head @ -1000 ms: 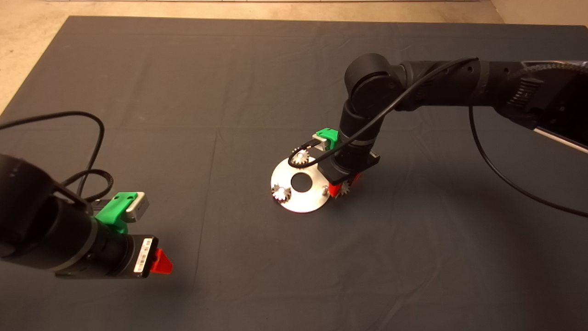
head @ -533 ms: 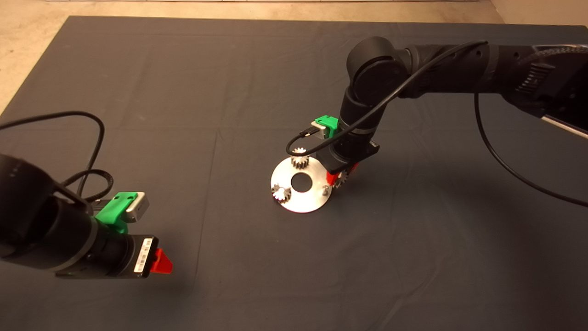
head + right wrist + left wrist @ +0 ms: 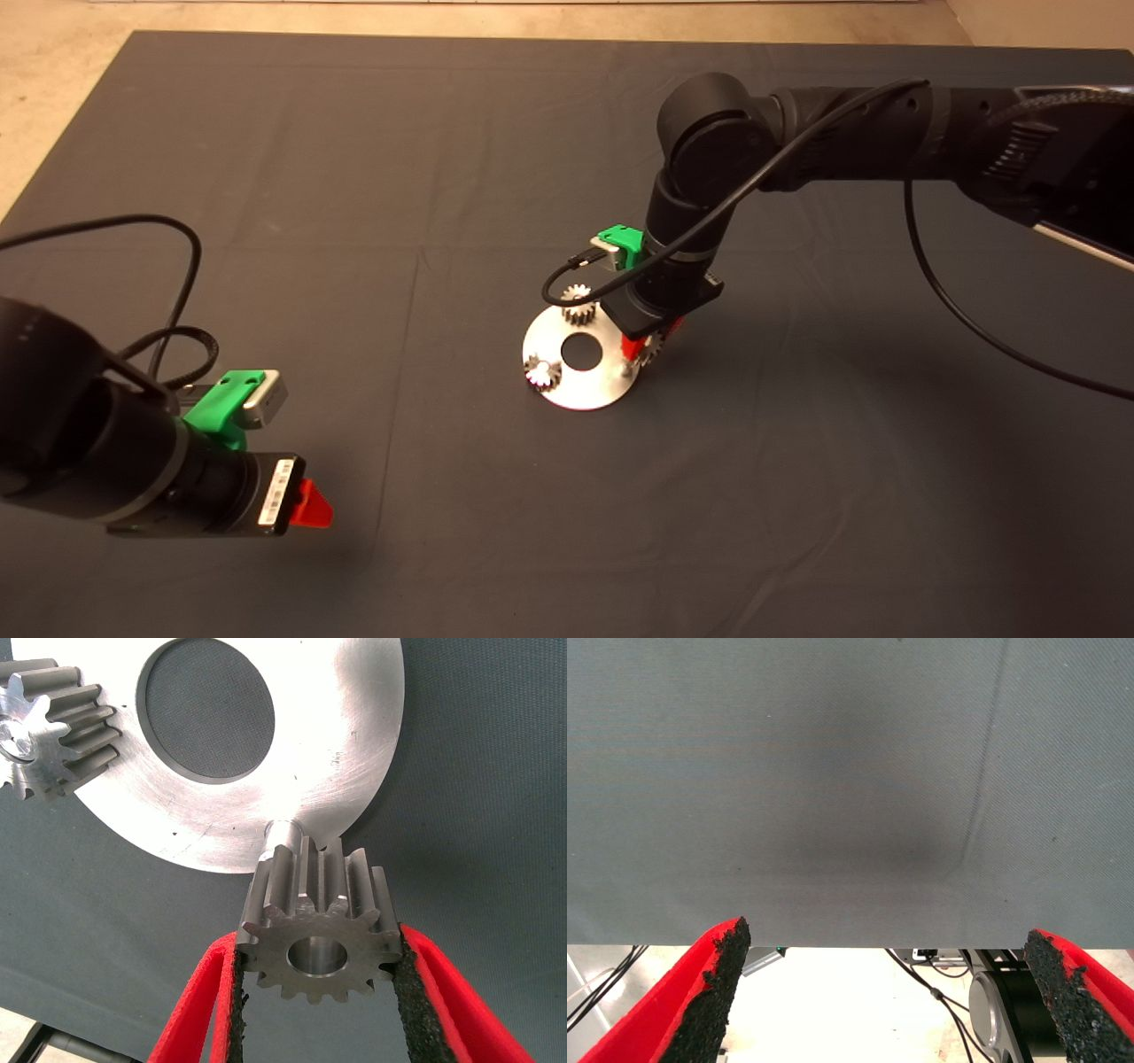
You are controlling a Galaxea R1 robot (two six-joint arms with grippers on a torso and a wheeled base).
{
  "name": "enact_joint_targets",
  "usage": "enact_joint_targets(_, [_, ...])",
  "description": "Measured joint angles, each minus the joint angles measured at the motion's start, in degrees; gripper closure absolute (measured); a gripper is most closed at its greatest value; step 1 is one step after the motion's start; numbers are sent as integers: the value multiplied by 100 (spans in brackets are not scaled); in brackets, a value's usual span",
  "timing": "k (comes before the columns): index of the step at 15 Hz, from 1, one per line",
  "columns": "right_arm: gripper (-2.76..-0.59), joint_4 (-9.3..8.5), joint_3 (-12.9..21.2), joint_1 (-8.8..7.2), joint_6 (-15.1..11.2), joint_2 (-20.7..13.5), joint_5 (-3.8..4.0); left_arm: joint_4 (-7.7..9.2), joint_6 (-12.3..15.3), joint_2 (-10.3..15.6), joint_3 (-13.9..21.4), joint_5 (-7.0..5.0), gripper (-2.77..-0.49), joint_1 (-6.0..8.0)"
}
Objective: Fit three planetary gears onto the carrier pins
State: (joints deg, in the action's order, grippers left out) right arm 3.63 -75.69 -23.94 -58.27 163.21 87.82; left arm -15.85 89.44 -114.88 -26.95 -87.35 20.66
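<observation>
The shiny round disc (image 3: 595,385) lies mid-mat with planetary gears on two carrier pins, one at the far side (image 3: 578,304) and one at the left (image 3: 541,372). My right gripper (image 3: 645,344) hovers at the disc's right rim, shut on the third gear (image 3: 656,348). In the right wrist view that gear (image 3: 317,921) sits clamped between the black pads (image 3: 409,992), close beside the bare pin (image 3: 283,831) and slightly off it. The disc (image 3: 345,744) and a seated gear (image 3: 49,726) show beyond. My left gripper (image 3: 310,505) is parked at the lower left, open (image 3: 888,941).
A black cable (image 3: 133,266) loops over the mat by the left arm. The right arm's cable (image 3: 974,337) hangs above the mat on the right. The mat's near edge and floor clutter (image 3: 948,992) show in the left wrist view.
The right gripper has raised the third gear, already in its grip, a little and shifted it slightly left, close to the disc's bare right-hand pin. The left arm has not moved.
</observation>
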Motion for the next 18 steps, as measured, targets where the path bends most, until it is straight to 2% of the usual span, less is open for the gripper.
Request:
enact_joint_targets(11, [-96,2,-24,105,17,123,2,0,-89,319,83,-2,-219,0])
enact_joint_targets(18, [-96,2,-68,254,17,204,-1,0,-104,415,234,1,-219,0])
